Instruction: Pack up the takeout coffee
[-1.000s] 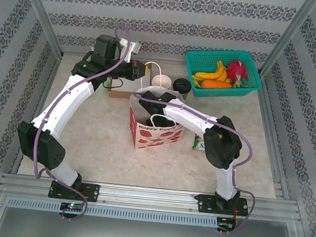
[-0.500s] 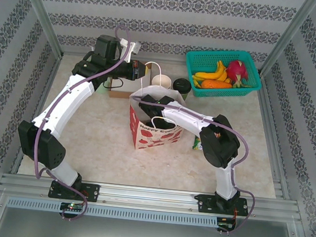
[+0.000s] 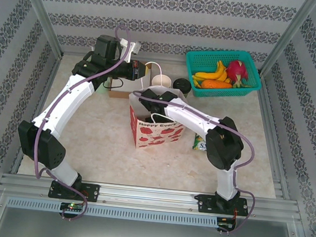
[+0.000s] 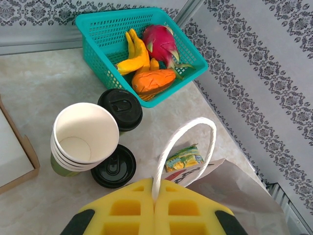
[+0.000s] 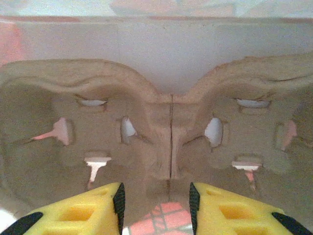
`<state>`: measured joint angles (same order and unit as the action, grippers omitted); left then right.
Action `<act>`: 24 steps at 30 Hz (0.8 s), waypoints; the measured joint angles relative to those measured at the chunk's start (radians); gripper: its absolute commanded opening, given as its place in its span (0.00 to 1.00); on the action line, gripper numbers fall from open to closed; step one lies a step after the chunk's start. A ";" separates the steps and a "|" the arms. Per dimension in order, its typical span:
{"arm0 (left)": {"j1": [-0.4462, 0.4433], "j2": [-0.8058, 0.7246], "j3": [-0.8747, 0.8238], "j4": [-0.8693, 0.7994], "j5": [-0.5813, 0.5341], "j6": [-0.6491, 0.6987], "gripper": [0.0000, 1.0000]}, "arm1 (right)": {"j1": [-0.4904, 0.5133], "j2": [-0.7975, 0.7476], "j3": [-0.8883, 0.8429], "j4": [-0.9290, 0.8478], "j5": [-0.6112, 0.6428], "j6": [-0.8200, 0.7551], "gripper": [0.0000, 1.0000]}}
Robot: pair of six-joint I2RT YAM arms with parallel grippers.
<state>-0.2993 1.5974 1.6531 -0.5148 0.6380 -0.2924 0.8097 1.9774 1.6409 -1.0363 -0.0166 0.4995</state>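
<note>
Top camera looked down from behind; left wrist overlooked the basket (image 4: 102, 41), right wrist close inside the bag (image 3: 156, 132); both shared overhead.

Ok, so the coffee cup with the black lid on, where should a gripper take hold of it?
Probably around the lidded coffee cup just under its lid, coming down from above. It stands upright, with the stack of lidless cups close on one side and the teal basket on the opposite, so the two free sides are the ones to pinch.

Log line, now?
left gripper: shut on bag handle | right gripper: open in paper bag, facing cup carrier | takeout coffee: on table
</note>
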 measured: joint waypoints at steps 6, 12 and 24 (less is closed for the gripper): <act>0.000 0.000 -0.002 0.000 0.005 0.000 0.00 | -0.001 -0.021 -0.040 -0.003 -0.014 -0.019 0.00; 0.000 0.000 -0.004 -0.001 0.005 0.003 0.00 | 0.000 0.003 -0.081 -0.010 -0.025 -0.029 0.00; 0.000 0.000 -0.004 -0.001 0.016 0.004 0.00 | 0.000 0.050 -0.082 -0.009 -0.025 -0.025 0.00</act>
<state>-0.2993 1.5978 1.6493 -0.5156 0.6537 -0.2886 0.8093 2.0277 1.5585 -1.0451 -0.0414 0.4747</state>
